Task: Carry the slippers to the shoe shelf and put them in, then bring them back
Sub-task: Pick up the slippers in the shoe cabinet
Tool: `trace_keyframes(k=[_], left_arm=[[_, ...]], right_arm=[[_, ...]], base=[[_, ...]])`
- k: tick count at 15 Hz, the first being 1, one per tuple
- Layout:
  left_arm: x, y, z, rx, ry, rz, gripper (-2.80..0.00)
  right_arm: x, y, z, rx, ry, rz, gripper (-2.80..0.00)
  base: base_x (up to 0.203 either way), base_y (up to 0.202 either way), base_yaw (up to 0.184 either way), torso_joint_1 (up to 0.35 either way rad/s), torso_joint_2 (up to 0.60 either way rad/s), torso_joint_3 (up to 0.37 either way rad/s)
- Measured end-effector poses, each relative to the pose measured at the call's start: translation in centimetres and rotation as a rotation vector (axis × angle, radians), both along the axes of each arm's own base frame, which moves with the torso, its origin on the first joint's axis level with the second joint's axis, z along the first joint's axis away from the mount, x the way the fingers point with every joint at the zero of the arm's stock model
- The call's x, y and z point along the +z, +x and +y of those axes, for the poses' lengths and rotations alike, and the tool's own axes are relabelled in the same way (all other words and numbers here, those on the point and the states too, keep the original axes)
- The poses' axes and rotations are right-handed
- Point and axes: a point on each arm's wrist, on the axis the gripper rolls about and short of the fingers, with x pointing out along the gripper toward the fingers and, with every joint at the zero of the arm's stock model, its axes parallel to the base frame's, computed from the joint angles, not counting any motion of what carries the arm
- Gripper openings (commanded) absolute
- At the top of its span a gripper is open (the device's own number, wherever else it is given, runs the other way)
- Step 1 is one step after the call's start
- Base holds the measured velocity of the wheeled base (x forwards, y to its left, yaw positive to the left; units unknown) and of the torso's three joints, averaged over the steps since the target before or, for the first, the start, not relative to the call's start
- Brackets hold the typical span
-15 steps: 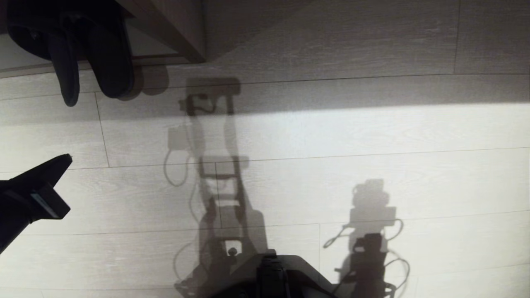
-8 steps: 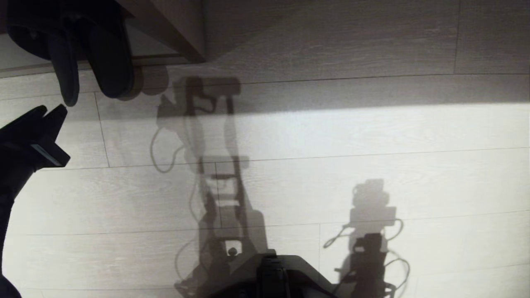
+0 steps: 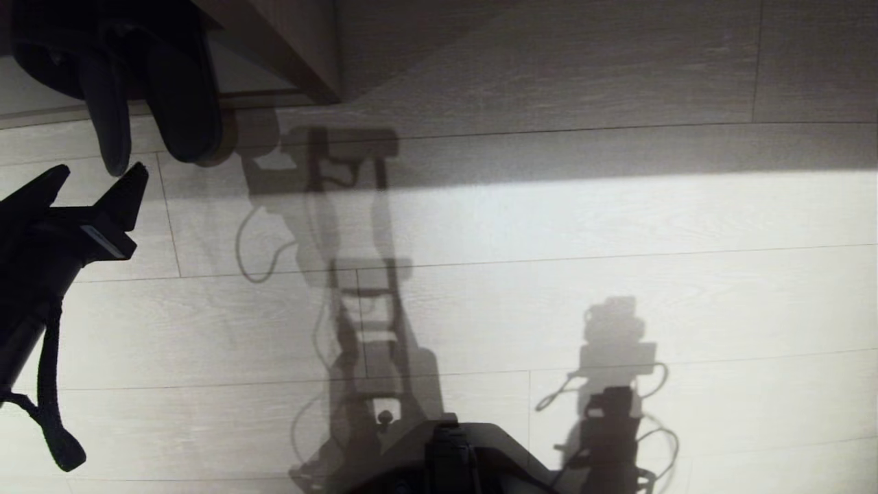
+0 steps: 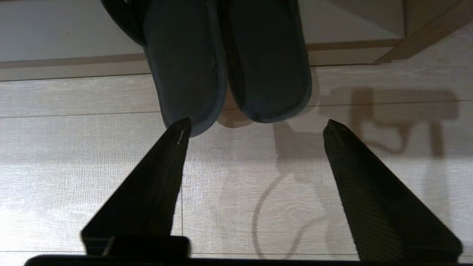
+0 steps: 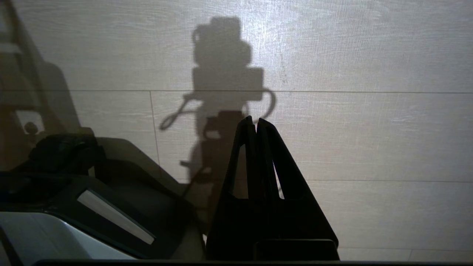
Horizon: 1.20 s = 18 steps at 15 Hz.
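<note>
Currently the pair of flat, dark charcoal fabric slippers [image 3: 147, 89] lies side by side with the front ends inside the low beige wood-grain shoe shelf with dark brown edging [image 3: 274, 51]; the rounded rear ends stick out over the shelf's lower edge onto the pale wood-plank floor [image 3: 549, 219]. In the left wrist view both slippers [image 4: 229, 59] lie parallel, touching along the inner sides.

Left gripper [image 3: 86, 185]: black, at the left edge of the head view, just short of the protruding slipper ends, pointing toward them. Jaws spread wide, nothing between them. In the wrist view one fingertip [image 4: 181, 129] overlaps the end of one slipper; contact cannot be confirmed. The other fingertip [image 4: 332, 127] is over bare floor beside the second slipper.

Right gripper [image 5: 255, 122]: fingers pressed together, empty, over bare floor next to the robot's dark base [image 5: 111, 192]. Not in the head view.

Shadows of both arms fall on the lit floor.
</note>
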Motion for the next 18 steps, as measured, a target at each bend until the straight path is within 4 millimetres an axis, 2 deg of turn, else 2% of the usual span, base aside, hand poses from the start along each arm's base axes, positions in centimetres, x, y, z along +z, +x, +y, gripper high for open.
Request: trace_keyframes(k=[4,7,13,18], left_arm=[[-1.0,1.6,0.1,0.007,-0.006,0.037,0.00],[-1.0,2.8,0.2,0.007,-0.014,0.036,0.00],[1.1,5.8,0.7,0.007,-0.043,-0.052,0.00],[2.6,7.4,1.7,0.021,-0.069,-0.122,0.00]], right_arm=[[0.0,0.0,0.0,0.000,0.000,0.000,-2.80],[0.0,0.0,0.0,-0.001,0.000,0.000,-2.80],[0.0,0.0,0.0,0.000,-0.001,0.000,-2.80],[0.0,0.0,0.0,0.000,0.000,0.000,-2.80]], base=[[0.000,0.000,0.000,0.000,0.00,0.000],[0.000,0.000,0.000,0.000,0.00,0.000],[0.000,0.000,0.000,0.000,0.00,0.000],[0.000,0.000,0.000,0.000,0.00,0.000]])
